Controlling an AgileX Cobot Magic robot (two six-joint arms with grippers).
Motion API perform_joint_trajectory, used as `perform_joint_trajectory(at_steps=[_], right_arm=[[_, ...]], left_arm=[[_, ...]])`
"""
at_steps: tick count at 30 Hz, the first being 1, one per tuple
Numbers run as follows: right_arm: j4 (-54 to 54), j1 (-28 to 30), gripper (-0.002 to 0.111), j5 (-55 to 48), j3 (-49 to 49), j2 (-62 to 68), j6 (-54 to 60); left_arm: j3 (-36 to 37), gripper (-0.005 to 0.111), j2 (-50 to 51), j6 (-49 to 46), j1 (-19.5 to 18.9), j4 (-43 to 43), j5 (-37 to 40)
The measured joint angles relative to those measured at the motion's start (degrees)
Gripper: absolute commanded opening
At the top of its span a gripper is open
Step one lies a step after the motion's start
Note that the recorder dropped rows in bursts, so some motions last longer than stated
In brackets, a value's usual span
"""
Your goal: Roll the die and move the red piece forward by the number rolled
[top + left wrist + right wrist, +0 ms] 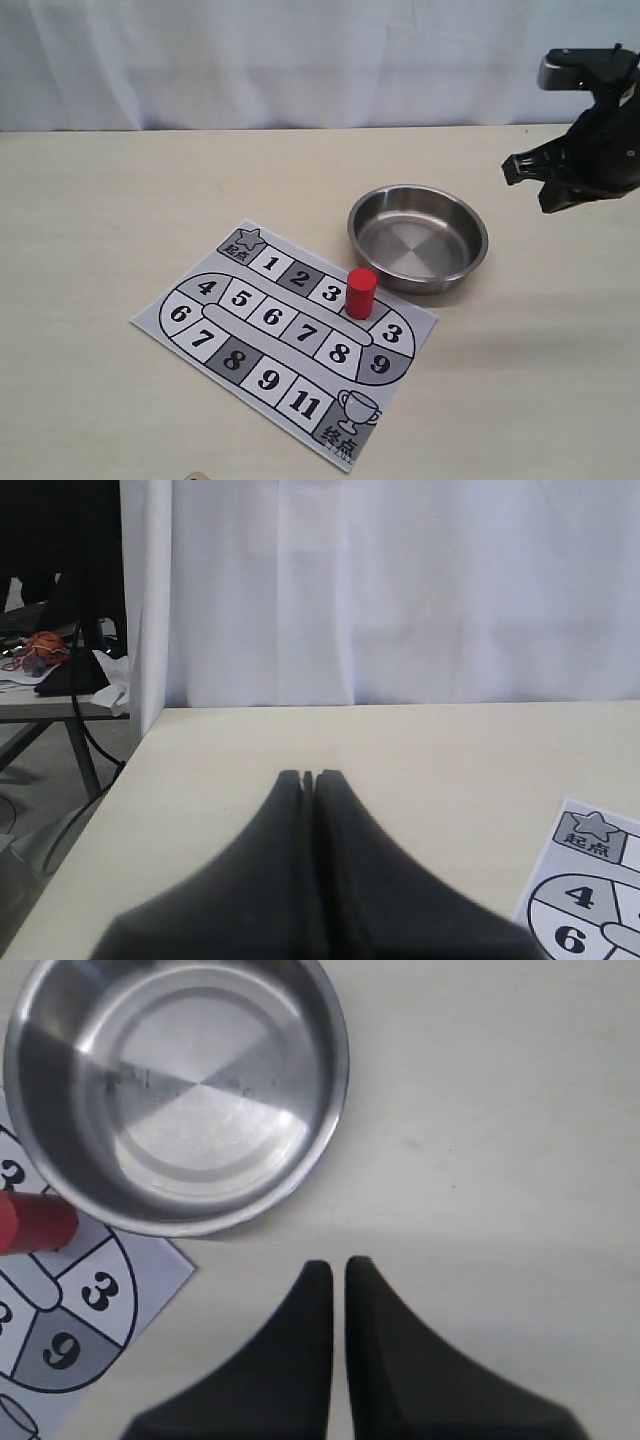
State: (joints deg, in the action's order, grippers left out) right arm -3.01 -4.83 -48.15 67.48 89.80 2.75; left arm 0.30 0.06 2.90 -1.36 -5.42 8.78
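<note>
The red piece (361, 292) stands upright on the numbered game board (250, 330), on the square just past the upper "3". It also shows side-on in the right wrist view as the red piece (35, 1223). The die is not in any view. My right gripper (530, 185) hangs above the table to the right of the bowl. In its own view the right gripper (338, 1265) is shut to a thin slit with nothing between its fingers. The left gripper (309, 776) is shut and empty, well above bare table left of the board (590, 880).
A steel bowl (380, 215) sits empty just beyond the board's right corner, and its rim (335, 1070) fills much of the right wrist view. A white curtain backs the table. The table's left edge (130, 755) drops off beside the left gripper.
</note>
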Motion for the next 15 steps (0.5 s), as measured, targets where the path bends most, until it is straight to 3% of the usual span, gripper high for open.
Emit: perform_joint_trajectory(at_steps=[15], right_arm=[[7.3, 0.0, 0.004, 1.1, -11.4, -27.8, -4.7]], left_arm=[[0.0, 0.000, 0.0, 0.0, 0.0, 0.0, 0.0]])
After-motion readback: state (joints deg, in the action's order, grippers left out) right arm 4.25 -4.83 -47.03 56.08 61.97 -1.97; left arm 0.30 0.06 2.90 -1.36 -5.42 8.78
